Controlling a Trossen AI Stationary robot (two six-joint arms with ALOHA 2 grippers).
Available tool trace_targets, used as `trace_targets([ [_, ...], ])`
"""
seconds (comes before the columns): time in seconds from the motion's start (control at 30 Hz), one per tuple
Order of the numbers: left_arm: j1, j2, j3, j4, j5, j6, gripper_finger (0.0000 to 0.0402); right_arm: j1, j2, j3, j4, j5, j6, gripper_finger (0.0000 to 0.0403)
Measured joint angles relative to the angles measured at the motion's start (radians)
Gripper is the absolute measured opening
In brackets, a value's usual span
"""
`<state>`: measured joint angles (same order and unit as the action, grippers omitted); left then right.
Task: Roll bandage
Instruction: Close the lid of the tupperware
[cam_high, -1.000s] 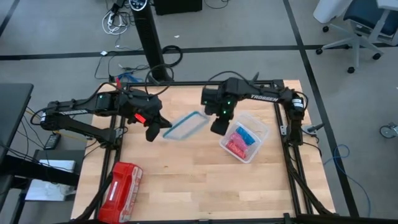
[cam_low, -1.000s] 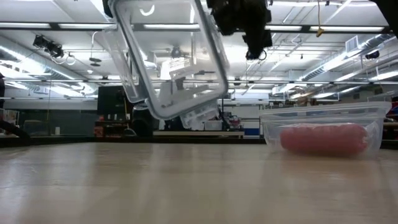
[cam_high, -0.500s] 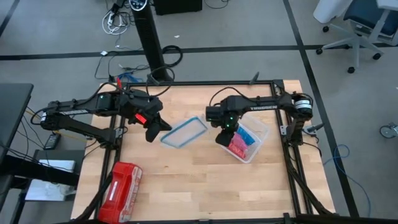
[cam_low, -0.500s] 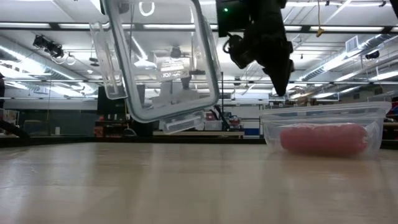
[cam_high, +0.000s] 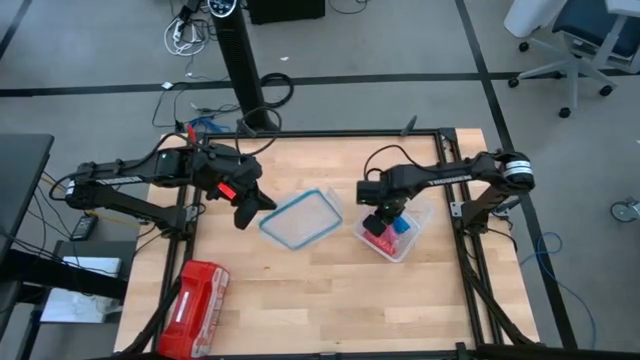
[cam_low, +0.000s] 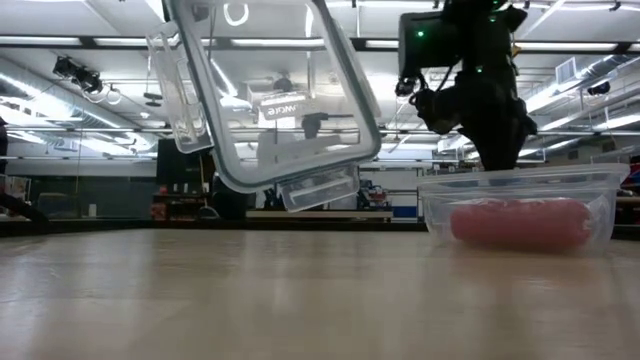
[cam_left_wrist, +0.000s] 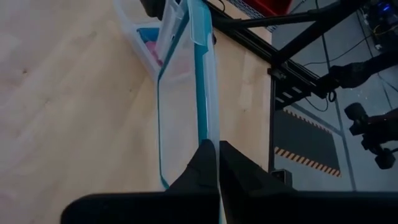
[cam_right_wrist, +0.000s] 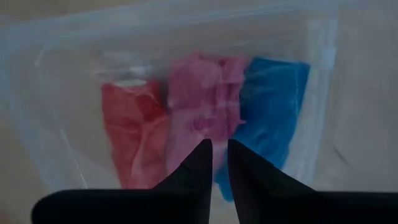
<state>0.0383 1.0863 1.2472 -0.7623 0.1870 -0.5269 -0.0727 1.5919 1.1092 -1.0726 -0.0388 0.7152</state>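
A clear container (cam_high: 412, 232) stands on the table at the right. It holds pink-red rolls (cam_right_wrist: 202, 99) and the blue bandage (cam_right_wrist: 273, 106), which lies against one wall. My right gripper (cam_right_wrist: 217, 155) points straight down over the container, level with its rim (cam_low: 520, 180). Its fingers stand a narrow gap apart with nothing between them. My left gripper (cam_high: 245, 208) is shut on the container's clear lid (cam_high: 300, 217), which has a teal seal, and holds it above the middle of the table. My left gripper pinches the lid's rim (cam_left_wrist: 208, 134) between its two fingers, at the end nearest the table's left edge. The fingers come from the left, slanting down. The lid (cam_low: 270, 100) is lifted clear of the table and tilted.
A red plastic-wrapped pack (cam_high: 197, 296) lies near the table's front left corner. Bare wood lies between the pack and the container. A black frame (cam_high: 460, 215) runs along the table's edges.
My right gripper has come down and gone toward the table's right edge, from beside the lid to over the container, rolling as it went. The lid has tipped a little in my left gripper's hold.
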Motion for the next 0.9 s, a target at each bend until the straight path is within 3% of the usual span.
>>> trace_targets([
  [0.27, 0.000, 0.000, 0.000, 0.000, -0.018, -0.003, 0.0002, -0.015, 0.009, -0.092, 0.216, 0.008, -0.007, 0.0028],
  [0.7, 0.000, 0.000, 0.000, -0.060, 0.005, -0.029, 0.0002, -0.094, 0.136, -0.006, 0.527, -0.016, -0.154, 0.0002],
  [0.9, 0.000, 0.000, -0.001, -0.068, 0.033, -0.031, 0.0002, -0.155, 0.175, 0.093, 0.415, -0.082, -0.187, 0.0003],
])
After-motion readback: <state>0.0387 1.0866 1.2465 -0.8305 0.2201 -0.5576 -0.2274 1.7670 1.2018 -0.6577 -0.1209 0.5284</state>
